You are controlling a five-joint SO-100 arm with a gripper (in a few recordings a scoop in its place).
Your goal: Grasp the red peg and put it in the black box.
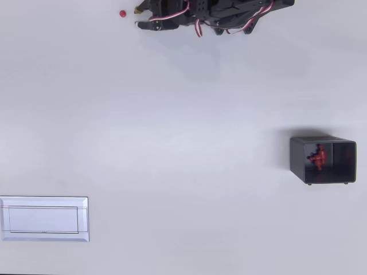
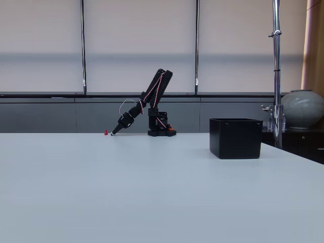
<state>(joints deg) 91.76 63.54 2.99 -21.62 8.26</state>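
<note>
Gripper [image 1: 137,17] sits low at the desk [image 1: 183,114] surface, tips pointing left in the overhead view, jaws parted a little and holding nothing. In the fixed view the arm [image 2: 154,96] folds down so the gripper [image 2: 113,133] tip is at the desk level.

Red peg [image 1: 123,14] lies just beyond the tips, to their left in the overhead view, apart from them, not yet between the jaws. In the fixed view the red peg [image 2: 106,132] stands just left of the tip.

Handling, judged: peg looks tiny, light, rigid plastic, likely smooth; it may skid or tip if nudged by one finger first. Best hold probably across its body with both fingers closing evenly, jaws centred on it before closing.

Black box [image 1: 323,160] stands well apart from the gripper, far across the desk toward the right edge of the overhead view. Open top, glossy dark inner walls; red pieces [image 1: 317,157] already lie inside, number unclear because the walls reflect them.

White plate [image 1: 44,219] lies flat, farthest from the gripper, at the lower left of the overhead view.
</note>
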